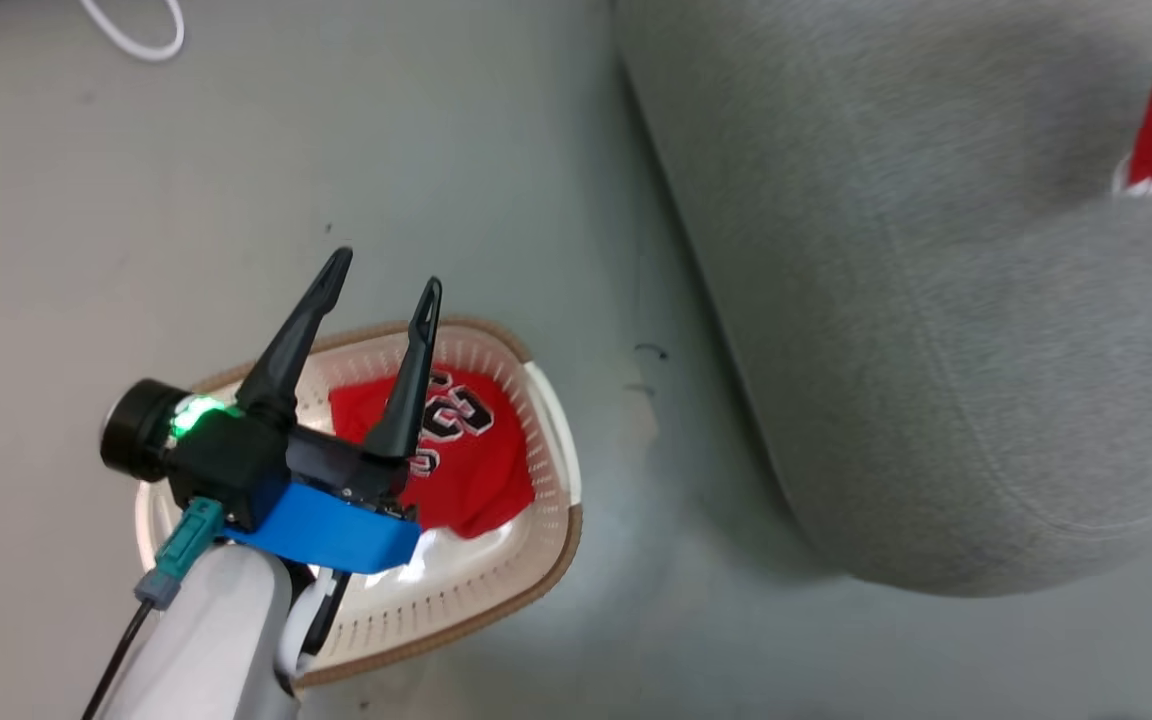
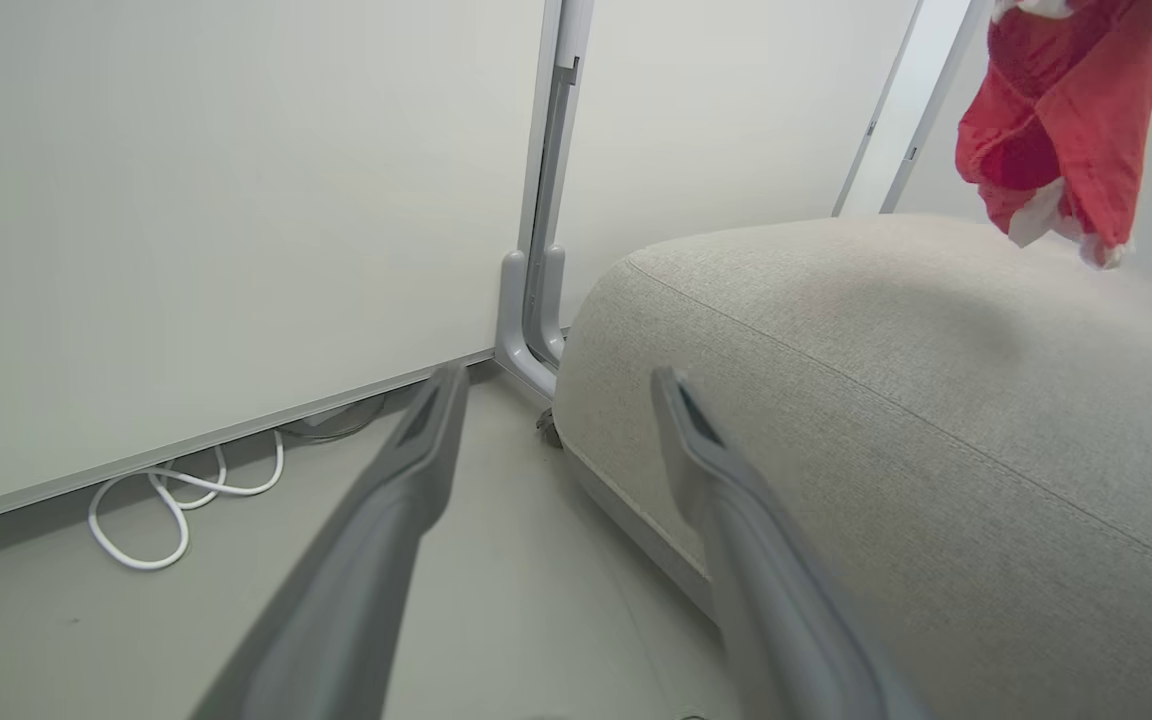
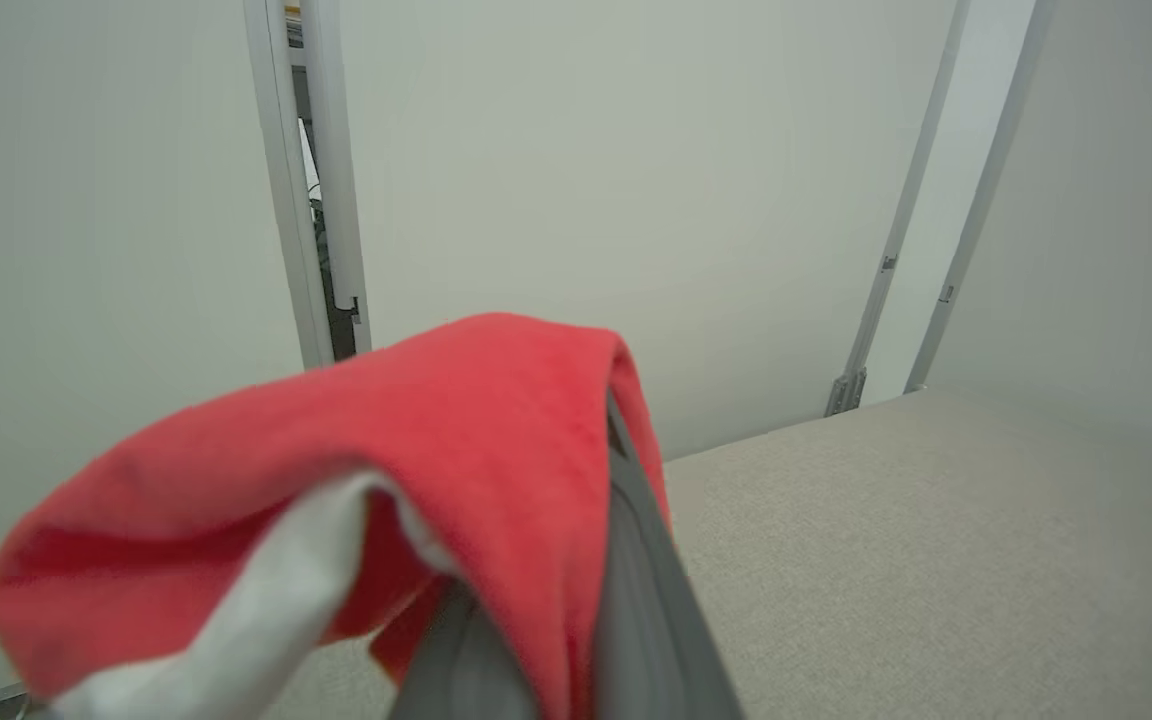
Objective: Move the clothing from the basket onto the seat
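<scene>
Hovering with fingers spread, the left claw (image 1: pixel 386 272) hangs over the basket (image 1: pixel 556 560), numbered jersey (image 1: pixel 476 470) just beneath, likely next to be picked. Rightward, the right claw (image 3: pixel 626 560) pinches the other red garment (image 3: pixel 416 430) above the seat (image 3: pixel 936 540), probably to drop it there.

A smooth grey-green floor (image 1: pixel 356 150) is lying flat, and a few small dark marks (image 1: pixel 651 352) are showing on it. A thin white cable (image 2: pixel 166 500) is lying in loops on the floor, just beside the bottom of a plain white wall (image 2: pixel 186 200). A grey metal post (image 2: pixel 541 200) is standing between two wall panels, its foot touching the floor. The big grey sofa (image 2: pixel 886 400) is sitting near that post. Two thin posts (image 3: pixel 888 230) are standing behind the sofa. Soft, even light is falling everywhere.
</scene>
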You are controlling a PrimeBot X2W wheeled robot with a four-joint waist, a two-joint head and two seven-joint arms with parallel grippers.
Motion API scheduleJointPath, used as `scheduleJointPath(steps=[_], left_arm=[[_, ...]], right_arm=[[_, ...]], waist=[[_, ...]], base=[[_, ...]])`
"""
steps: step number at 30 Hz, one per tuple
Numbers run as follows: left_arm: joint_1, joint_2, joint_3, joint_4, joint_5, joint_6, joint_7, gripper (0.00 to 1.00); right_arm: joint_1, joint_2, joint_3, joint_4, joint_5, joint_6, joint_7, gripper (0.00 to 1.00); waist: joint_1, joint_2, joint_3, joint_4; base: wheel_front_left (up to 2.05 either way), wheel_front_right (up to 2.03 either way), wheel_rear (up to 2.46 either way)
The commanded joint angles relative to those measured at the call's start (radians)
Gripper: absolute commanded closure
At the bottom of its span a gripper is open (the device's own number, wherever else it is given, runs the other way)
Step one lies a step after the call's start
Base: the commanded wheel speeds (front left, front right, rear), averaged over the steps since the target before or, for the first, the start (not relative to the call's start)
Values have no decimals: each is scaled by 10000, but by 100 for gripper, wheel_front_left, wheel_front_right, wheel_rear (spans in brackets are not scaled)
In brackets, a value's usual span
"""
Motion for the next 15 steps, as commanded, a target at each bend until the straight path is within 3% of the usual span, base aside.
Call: scheduleJointPath(steps=[1,8,14,15], left_arm=[[-240,10,3,-148,31,-34,-20,0],[-413,163,58,-850,167,19,-23,0],[-457,213,119,-1117,230,84,-24,0],[-461,215,130,-1118,231,88,-24,0]], right_arm=[[-239,-174,-220,77,-32,5,-87,100],[-420,-538,-1396,1233,-216,5,-450,100],[-203,-302,-2078,2832,-752,5,-861,100],[-181,-256,-2061,3086,-821,5,-894,73]], waist=[[-2,0,840,635],[-2,0,1764,977],[-2,0,1937,984],[-2,0,1914,960]], base=[[0,0,0],[0,0,0],[0,0,0],[0,0,0]])
